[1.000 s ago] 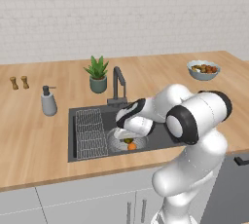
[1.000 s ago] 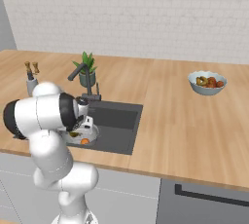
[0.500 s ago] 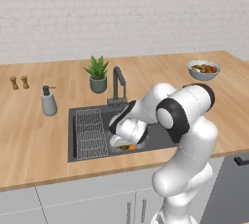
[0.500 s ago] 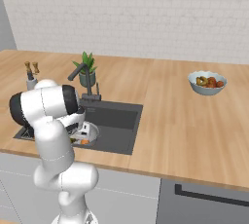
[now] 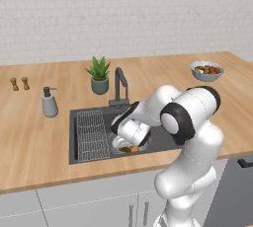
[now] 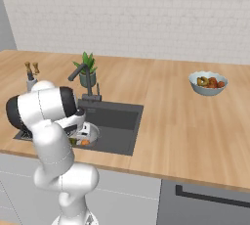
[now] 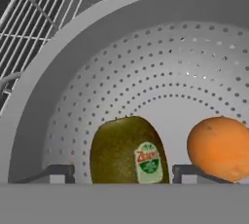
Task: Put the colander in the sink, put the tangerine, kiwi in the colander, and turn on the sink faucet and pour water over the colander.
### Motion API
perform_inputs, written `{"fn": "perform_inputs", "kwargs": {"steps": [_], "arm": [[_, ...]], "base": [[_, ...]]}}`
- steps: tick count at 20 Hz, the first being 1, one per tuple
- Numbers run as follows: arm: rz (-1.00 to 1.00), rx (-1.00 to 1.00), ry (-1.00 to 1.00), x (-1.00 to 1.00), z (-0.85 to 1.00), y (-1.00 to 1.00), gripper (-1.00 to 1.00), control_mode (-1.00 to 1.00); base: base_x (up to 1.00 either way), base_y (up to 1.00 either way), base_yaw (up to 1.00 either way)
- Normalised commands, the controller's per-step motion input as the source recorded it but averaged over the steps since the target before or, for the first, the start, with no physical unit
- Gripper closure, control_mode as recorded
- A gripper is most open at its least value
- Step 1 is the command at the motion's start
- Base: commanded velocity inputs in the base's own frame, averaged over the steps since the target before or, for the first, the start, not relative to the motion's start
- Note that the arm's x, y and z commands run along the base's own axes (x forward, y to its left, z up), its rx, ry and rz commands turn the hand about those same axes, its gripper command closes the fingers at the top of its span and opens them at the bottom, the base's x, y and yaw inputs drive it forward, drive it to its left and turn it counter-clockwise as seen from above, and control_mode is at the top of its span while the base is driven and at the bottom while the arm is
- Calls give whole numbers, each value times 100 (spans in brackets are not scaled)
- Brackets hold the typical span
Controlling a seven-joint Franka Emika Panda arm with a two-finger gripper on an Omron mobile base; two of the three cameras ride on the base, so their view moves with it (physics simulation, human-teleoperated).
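Note:
The silver colander [image 7: 146,72] sits in the dark sink [image 5: 73,137] beside the wire rack [image 5: 92,134]. Inside it lie the olive-brown kiwi [image 7: 127,150] with a sticker and, just to its right in the hand view, the orange tangerine [image 7: 219,145]. My gripper [image 7: 124,172] is down in the bowl, open, its fingertips [image 7: 62,172] straddling the kiwi with a small gap on the left side. From the base views the hand [image 5: 132,132] hangs low over the colander [image 5: 123,146], and the tangerine [image 5: 134,149] peeks out beneath it. The dark faucet [image 5: 120,80] stands behind the basin.
A potted plant [image 5: 99,75] and a grey soap dispenser [image 5: 49,103] stand behind and left of the sink. Two small shakers [image 5: 19,83] are at the far left. A pale bowl of mixed fruit [image 5: 206,70] sits on the counter at the back right.
The arm has swung and lowered the hand deeper into the sink, down into the colander. The tangerine has stayed in the bowl.

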Motion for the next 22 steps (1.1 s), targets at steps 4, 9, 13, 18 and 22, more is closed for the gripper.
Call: {"fn": "perform_inputs", "kwargs": {"steps": [4,9,13,18,22], "arm": [[0,0,-6,1,76,-14,-100,-100],[0,0,-3,3,89,-33,-100,-100],[0,7,0,17,100,-52,-100,-100],[0,15,0,49,100,-44,-100,-100],[0,12,0,68,76,-23,-100,-100]], "base": [[0,0,0],[0,0,0],[0,0,0],[0,0,0],[0,0,0]]}}
